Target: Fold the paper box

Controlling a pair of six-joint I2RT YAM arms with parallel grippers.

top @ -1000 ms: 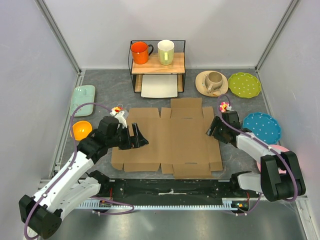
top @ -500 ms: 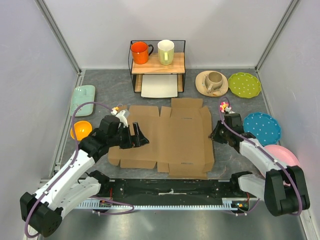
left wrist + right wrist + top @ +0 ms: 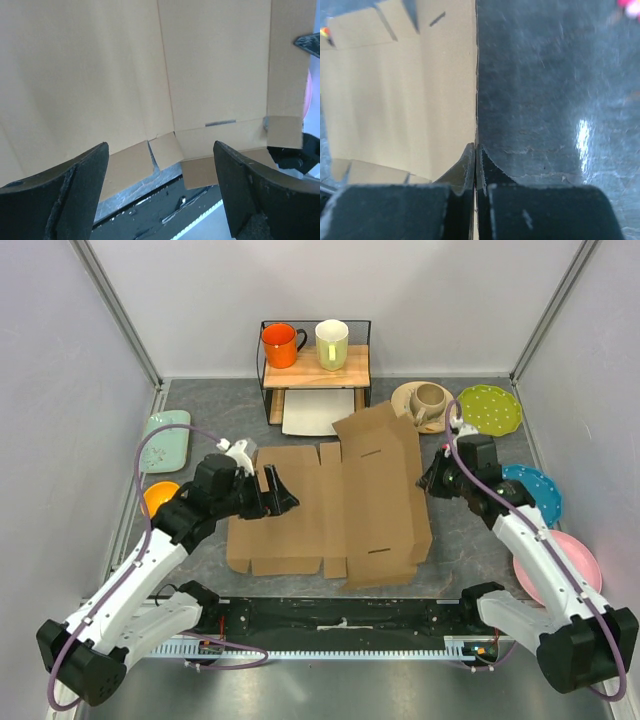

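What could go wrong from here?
1. The right jaws pinch only the thin edge of the box; it may slip out as the panel lifts.
2. The left jaws are open over the box, not clamping it, so the sheet may slide instead of creasing.
3. The raised far flap is close to the cup and could knock it.

- Orange bowl [image 3: 157, 500]: right part hidden by the left arm [image 3: 150, 560].
- Blue plate [image 3: 540, 495], pink plate [image 3: 580, 555]: partly covered by the right arm [image 3: 530, 540].
- White tray [image 3: 318, 412]: far end hidden under the rack shelf [image 3: 305, 375].
- Paper box [image 3: 100, 65]: cut off by the left wrist view's top and left edges.
- Pink blur [image 3: 631, 9]: cannot be identified.
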